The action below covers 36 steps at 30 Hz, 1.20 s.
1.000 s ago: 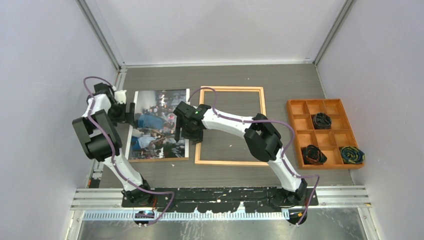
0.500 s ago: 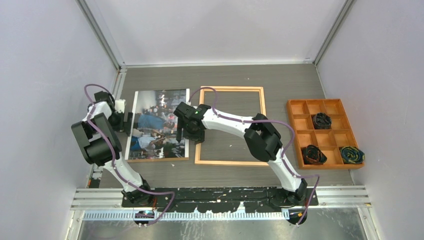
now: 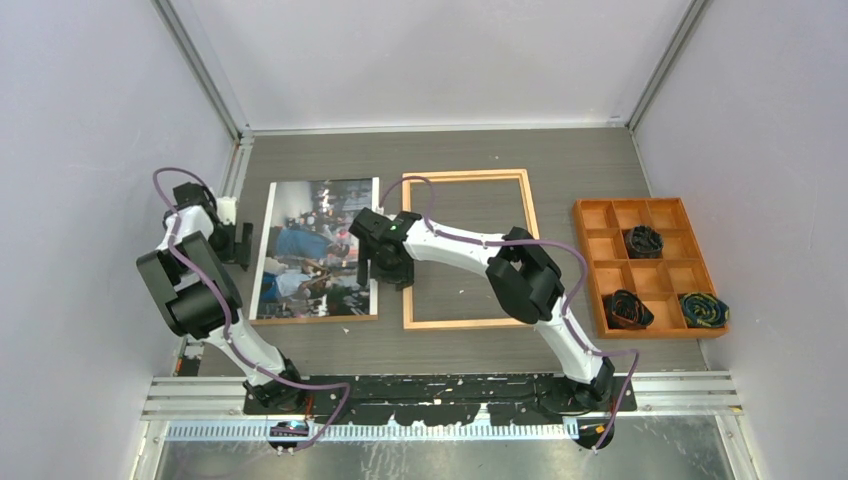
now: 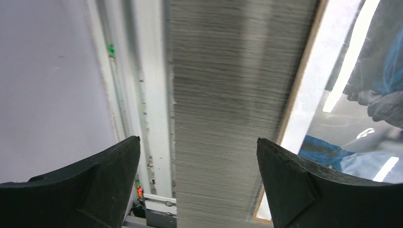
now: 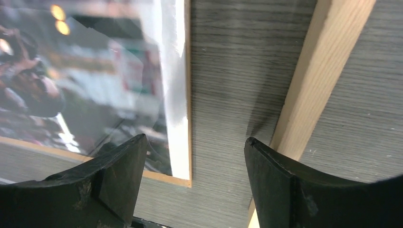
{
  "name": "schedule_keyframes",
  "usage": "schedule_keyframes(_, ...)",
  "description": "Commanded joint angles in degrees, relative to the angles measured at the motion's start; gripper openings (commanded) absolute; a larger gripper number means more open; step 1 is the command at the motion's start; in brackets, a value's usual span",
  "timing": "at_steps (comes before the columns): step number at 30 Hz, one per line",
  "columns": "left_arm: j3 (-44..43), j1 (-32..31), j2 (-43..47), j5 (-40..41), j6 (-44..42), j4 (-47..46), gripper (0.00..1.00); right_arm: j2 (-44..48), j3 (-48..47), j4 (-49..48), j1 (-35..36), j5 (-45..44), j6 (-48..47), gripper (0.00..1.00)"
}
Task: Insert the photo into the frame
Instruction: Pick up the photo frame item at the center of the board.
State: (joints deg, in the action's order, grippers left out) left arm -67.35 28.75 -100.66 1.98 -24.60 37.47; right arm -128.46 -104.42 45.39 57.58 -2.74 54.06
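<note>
The photo [image 3: 315, 250] lies face up on the table left of centre, a dark crowded print with blue patches and a white margin. The light-wood frame [image 3: 466, 176] lies flat to its right, a narrow strip of table between them. My right gripper [image 3: 385, 262] is open and empty, its jaws astride that strip: the photo's right edge [image 5: 177, 95] is by one finger, the frame's left rail [image 5: 323, 71] by the other. My left gripper [image 3: 240, 243] is open and empty over bare table just left of the photo's left edge [image 4: 328, 85].
An orange compartment tray [image 3: 596, 265] with dark coiled items stands at the right. A metal rail [image 3: 232, 170] runs along the left wall, close to my left gripper; it also shows in the left wrist view [image 4: 142, 95]. White walls enclose the table.
My left gripper has drawn back left, off the photo's left edge. The frame has shifted a little to the right and stands squarer. My right gripper has barely moved.
</note>
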Motion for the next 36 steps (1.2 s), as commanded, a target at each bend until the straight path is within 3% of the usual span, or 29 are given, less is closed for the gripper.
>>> schedule_keyframes(1,-4.88,1.73,1.94,-1.63,-0.72,1.15,0.94,-0.54,-6.65,0.85,0.04,-1.32,-0.88,0.8)
schedule_keyframes(7,-1.63,1.8,0.57,1.58,-1.75,-1.88,0.94,-1.89,-7.43,-0.59,-0.09,3.94,2.08,0.8)
schedule_keyframes(17,8.72,1.57,2.29,1.15,-4.17,-5.08,0.93,0.29,-2.89,-0.03,-0.06,4.94,2.78,0.8)
schedule_keyframes(36,12.02,-1.23,4.28,-4.87,-3.31,-2.05,0.92,-1.3,-1.1,-6.46,-0.06,11.31,7.55,0.77)
